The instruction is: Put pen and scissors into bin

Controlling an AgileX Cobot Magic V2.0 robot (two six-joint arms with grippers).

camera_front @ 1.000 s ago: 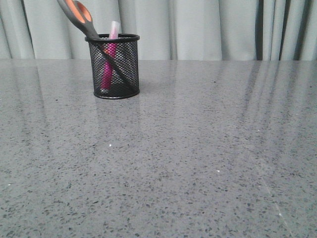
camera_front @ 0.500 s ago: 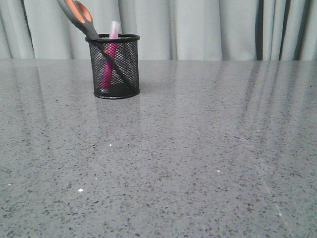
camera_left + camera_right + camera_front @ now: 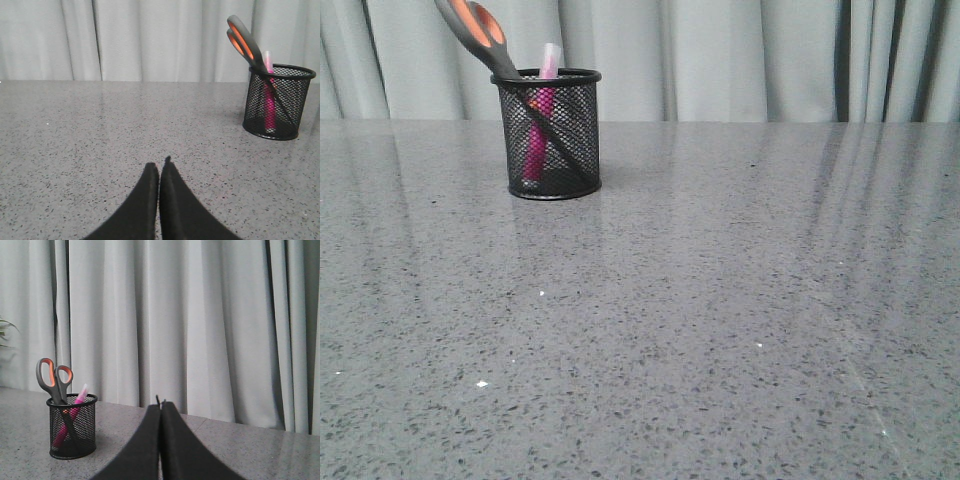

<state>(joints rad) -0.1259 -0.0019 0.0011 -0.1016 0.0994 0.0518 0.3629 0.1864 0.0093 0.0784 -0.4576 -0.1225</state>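
The job looks done: the pink pen (image 3: pixel 539 125) stands inside the black mesh bin (image 3: pixel 550 135) towards the far left of the bench (image 3: pixel 720 300), and the scissors (image 3: pixel 505 70) lean in it blades down, the orange-lined handles poking out over the rim. The left hand (image 3: pixel 160 167) sits low over the bench, well apart from the bin, fingers pressed together and empty. The right hand (image 3: pixel 160 407) is likewise closed on nothing. To my eye nothing remains but parking both arms.

Scissors (image 3: pixel 480 35) handles cropped above
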